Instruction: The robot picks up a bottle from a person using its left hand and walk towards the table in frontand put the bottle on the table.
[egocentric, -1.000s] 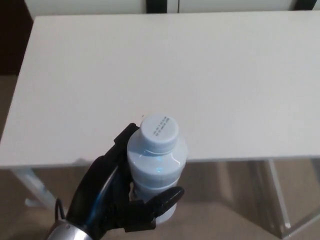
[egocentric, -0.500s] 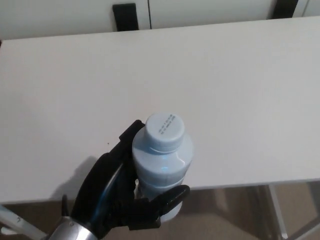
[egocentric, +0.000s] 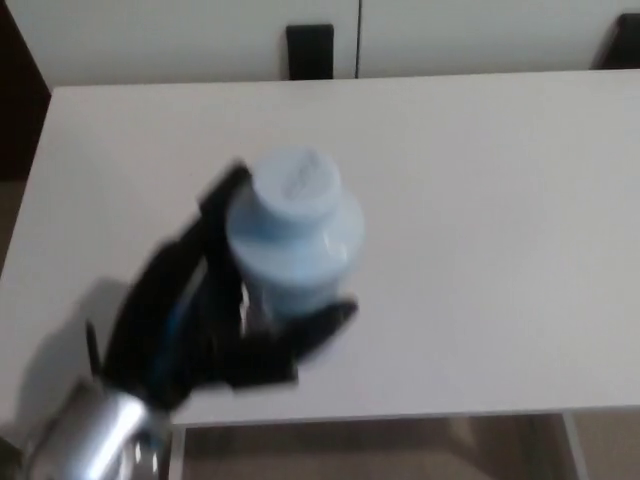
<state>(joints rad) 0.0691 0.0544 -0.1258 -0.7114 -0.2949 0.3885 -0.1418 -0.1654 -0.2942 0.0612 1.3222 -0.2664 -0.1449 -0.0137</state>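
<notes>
Now we are clamping our left robot hand around the pale blue capped plastic bottle, holding it upright, cap topmost. It is sitting above the white flat worktop's near-left part; we cannot tell whether its base is touching.

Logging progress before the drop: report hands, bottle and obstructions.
Left robot hand shut on bottle, upright over the table. Right robot hand not in view. Picture blurred; nothing seen in the way on the tabletop.
</notes>
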